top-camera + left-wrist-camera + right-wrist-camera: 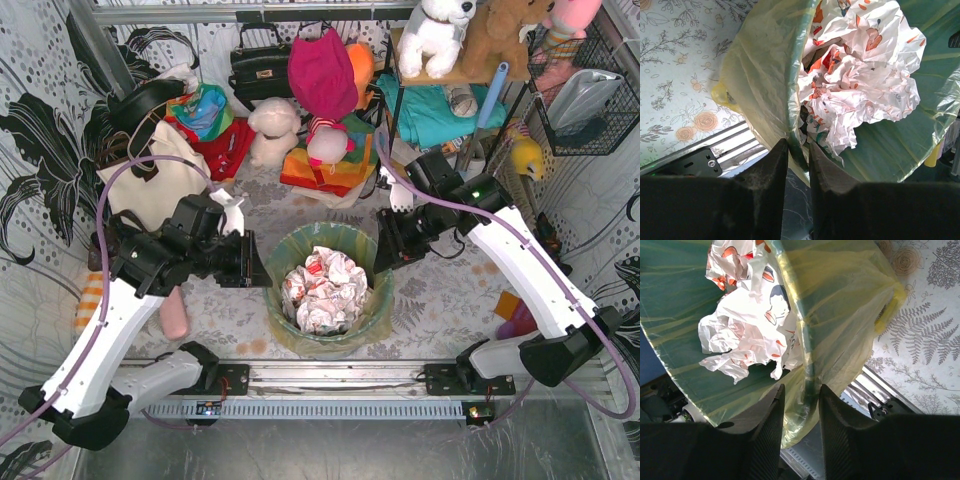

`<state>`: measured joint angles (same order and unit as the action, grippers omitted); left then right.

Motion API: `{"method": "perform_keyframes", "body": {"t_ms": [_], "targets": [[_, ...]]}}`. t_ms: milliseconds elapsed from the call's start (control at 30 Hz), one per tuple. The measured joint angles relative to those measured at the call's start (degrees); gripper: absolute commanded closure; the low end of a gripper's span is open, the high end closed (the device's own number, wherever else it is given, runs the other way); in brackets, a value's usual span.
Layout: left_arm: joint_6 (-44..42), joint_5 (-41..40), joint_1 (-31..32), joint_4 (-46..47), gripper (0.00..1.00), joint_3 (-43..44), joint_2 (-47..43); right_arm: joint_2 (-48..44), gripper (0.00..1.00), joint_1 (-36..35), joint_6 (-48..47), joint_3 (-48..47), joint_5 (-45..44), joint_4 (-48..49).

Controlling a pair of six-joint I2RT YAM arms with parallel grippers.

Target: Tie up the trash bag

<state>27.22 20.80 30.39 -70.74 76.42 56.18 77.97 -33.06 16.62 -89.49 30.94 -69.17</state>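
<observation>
The trash bag (362, 318) is thin yellow-green plastic lining a round teal bin, its edge folded over the rim, with crumpled white-and-red paper (322, 285) inside. My left gripper (258, 268) is at the bin's left rim. In the left wrist view (797, 149) its jaws are a little apart and straddle the bag-covered rim (790, 122). My right gripper (388, 262) is at the bin's right rim. In the right wrist view (801, 390) its jaws are open on either side of the bag-covered rim (809, 367). A yellow bag handle (888, 310) hangs outside the bin.
A cream tote bag with black straps (150, 180) lies at the back left. Soft toys and bright cloths (320, 110) crowd the back, with a shelf (450, 90) at the back right. A metal rail (330, 378) runs along the near edge.
</observation>
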Motion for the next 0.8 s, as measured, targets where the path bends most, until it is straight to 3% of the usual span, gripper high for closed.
{"method": "perform_keyframes", "body": {"t_ms": [133, 400, 800], "targets": [[0.0, -0.4, 0.0, -0.1, 0.75, 0.3, 0.6, 0.2, 0.8, -0.1, -0.4, 0.0, -0.7, -0.5], [0.4, -1.7, 0.0, -1.0, 0.98, 2.5, 3.1, 1.3, 1.0, -0.2, -0.3, -2.1, -3.0, -2.2], [-1.1, -8.0, 0.0, -1.4, 1.0, 9.8, 9.6, 4.6, 1.0, -0.2, -0.7, -8.9, -8.0, -3.0]]}}
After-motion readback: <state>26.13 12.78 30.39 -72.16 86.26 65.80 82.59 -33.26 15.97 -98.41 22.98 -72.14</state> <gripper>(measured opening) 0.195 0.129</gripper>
